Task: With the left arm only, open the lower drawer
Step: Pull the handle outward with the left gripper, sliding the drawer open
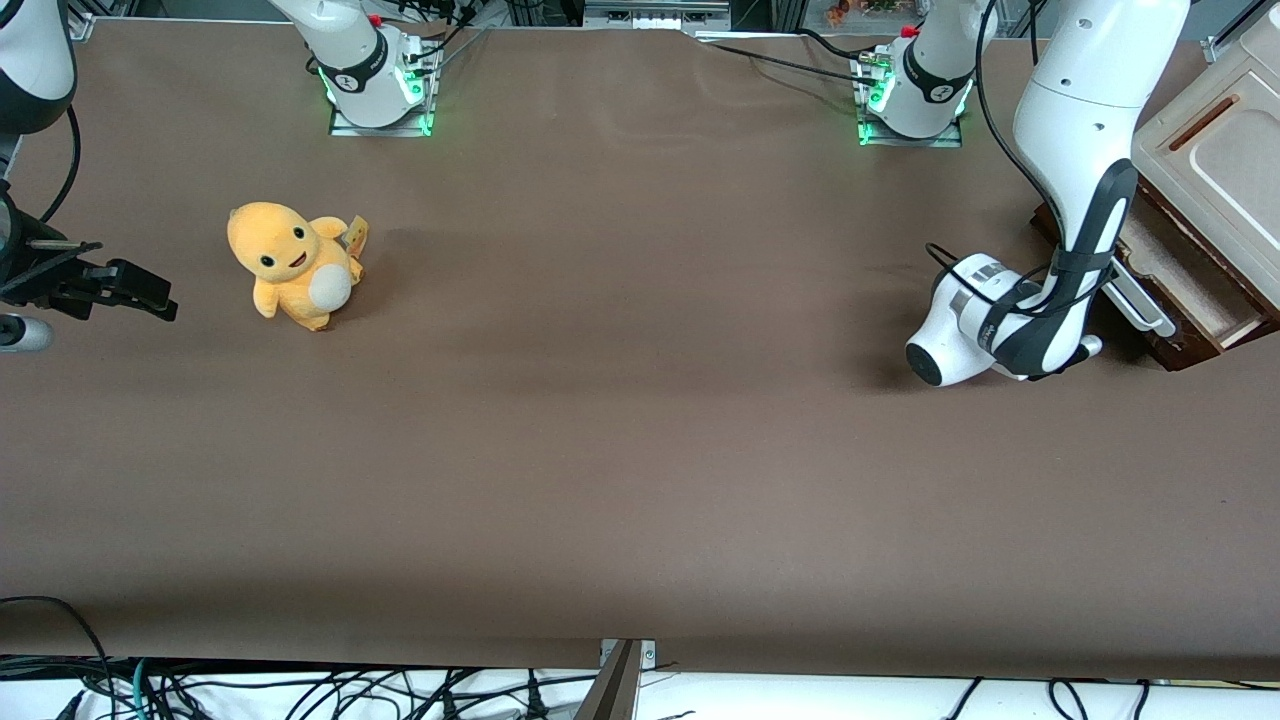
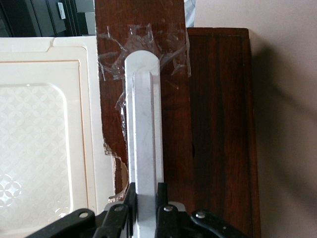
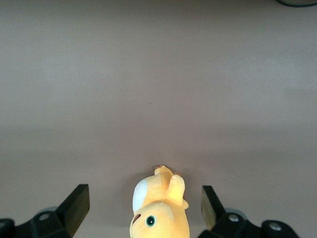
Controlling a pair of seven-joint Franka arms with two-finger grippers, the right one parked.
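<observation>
The lower drawer (image 1: 1190, 285) stands partly pulled out of the cabinet at the working arm's end of the table, and its pale wood inside shows. The left arm (image 1: 1075, 150) bends down in front of it, and its wrist hides the gripper in the front view. In the left wrist view the drawer's dark-brown front (image 2: 218, 124) carries a silver-white bar handle (image 2: 143, 124), also seen from the front (image 1: 1145, 305). The left arm's gripper (image 2: 145, 192) is shut on this handle, one black finger (image 2: 130, 198) pressed against each side of the bar.
A cream panel (image 1: 1215, 160) with an orange-brown slot lies on the cabinet above the drawer. A yellow plush toy (image 1: 293, 263) stands toward the parked arm's end of the table. Clear tape (image 2: 148, 49) is stuck around the handle's end.
</observation>
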